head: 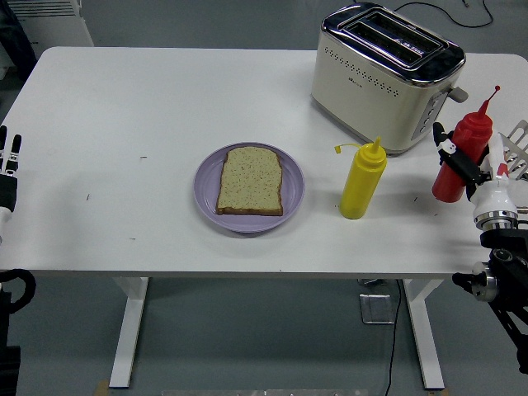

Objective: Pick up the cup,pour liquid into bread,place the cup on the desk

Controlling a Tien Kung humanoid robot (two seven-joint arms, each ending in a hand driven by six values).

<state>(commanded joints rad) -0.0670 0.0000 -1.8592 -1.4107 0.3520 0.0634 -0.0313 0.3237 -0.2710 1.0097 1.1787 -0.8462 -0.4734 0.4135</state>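
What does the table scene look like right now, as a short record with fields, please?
right robot hand: shut on the red squeeze bottle, holding it near the table's right edge
left robot hand: resting at the left edge, holding nothing
bread slice: lying on the purple plate, bare
yellow squeeze bottle: upright, right of the plate, cap off its tip
toaster: far right of the white table, slots empty

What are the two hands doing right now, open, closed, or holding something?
Left hand: rests at the table's left edge, fingers straight, holding nothing.
Right hand: closed around the red squeeze bottle.
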